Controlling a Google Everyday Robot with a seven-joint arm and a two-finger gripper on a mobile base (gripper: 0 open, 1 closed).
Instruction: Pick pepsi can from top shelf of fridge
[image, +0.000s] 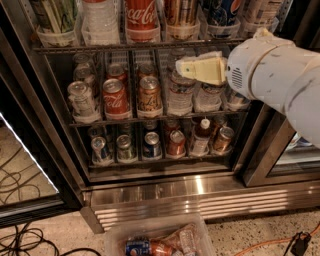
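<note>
The pepsi can (223, 11) stands in a clear holder on the top shelf (100, 48) of the fridge (200, 192), toward the right, with its top cut off by the picture's edge. My gripper (182, 67), cream-coloured on a white arm, points left in front of the middle rack. It is below the top shelf's rail and down-left of the pepsi can, with nothing seen in it. My white arm hides the fridge's right side.
A red Coca-Cola can (141, 17) and other drinks stand left of the pepsi can. The lower racks hold several cans and bottles. A clear bin (117, 239) with cans lies on the floor in front. Cables (20, 235) lie at the left.
</note>
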